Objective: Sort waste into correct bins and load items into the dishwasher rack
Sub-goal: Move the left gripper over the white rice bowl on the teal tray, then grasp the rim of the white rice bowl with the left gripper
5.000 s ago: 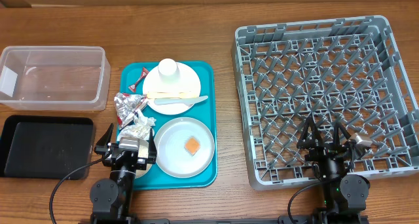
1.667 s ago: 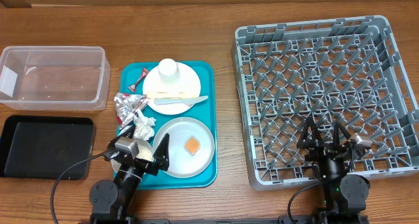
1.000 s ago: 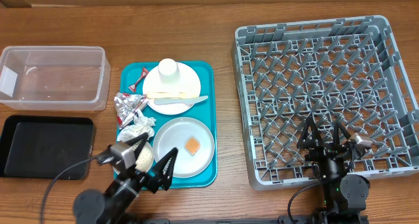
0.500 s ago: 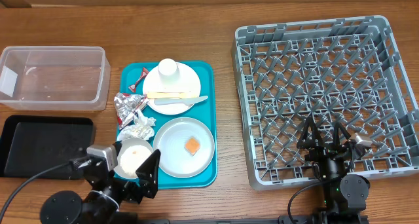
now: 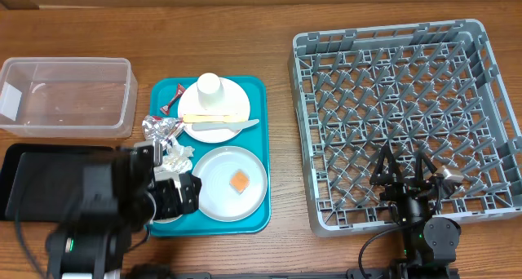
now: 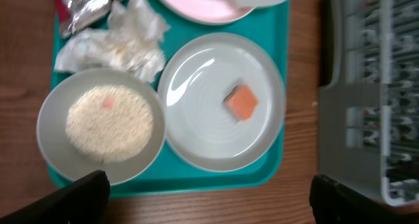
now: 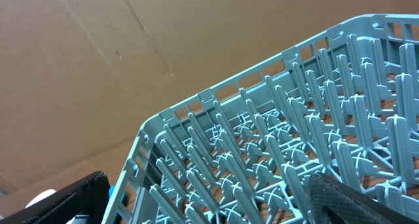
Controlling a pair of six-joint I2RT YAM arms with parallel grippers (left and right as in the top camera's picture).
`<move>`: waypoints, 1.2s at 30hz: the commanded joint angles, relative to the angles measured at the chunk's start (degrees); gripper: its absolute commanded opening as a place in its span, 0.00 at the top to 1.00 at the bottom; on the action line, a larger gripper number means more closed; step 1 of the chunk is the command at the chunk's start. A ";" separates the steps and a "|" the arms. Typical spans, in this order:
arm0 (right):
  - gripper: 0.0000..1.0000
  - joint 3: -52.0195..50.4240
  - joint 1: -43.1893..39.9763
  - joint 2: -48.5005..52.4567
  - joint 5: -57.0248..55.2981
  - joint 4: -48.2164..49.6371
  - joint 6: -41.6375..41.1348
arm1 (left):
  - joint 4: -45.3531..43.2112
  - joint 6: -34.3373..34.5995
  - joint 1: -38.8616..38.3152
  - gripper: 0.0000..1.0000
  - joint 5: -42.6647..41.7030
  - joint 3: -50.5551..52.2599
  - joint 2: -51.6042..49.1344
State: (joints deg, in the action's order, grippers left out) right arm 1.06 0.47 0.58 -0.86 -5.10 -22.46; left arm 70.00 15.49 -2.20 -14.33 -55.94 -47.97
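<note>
One wood-grain table (image 5: 277, 18), brown board backdrop (image 7: 98, 54) beyond grey rack (image 7: 294, 152)

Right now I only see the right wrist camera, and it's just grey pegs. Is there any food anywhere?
Observer: Yes, the left wrist view shows a white bowl of rice on the teal tray.
Operator: Anything else to eat?
Observer: A small orange food square lies on the grey plate beside the bowl.
Operator: Is the other hand holding something?
Observer: No, the left gripper hangs open and empty above that tray.
</note>
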 commanded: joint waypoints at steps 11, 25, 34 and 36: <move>0.00 -0.61 0.17 -0.31 -0.13 0.39 0.17 | 2.43 5.46 -0.70 0.00 0.07 -1.81 -15.08; 0.00 -0.61 0.17 -0.31 -0.13 0.39 0.20 | 3.13 19.82 -12.55 0.00 15.43 -1.75 -26.32; 0.00 -0.61 0.17 -0.31 -0.13 0.39 0.20 | -1.14 20.35 -12.35 0.00 14.86 0.42 -30.10; 0.00 -0.61 0.17 -0.31 -0.13 0.39 0.20 | -2.19 20.28 -12.37 0.00 13.86 0.81 -30.91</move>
State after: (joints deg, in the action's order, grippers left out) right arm 1.06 0.47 0.58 -0.86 -5.15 -22.46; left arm 68.60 34.61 -14.44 -0.38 -56.23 -77.52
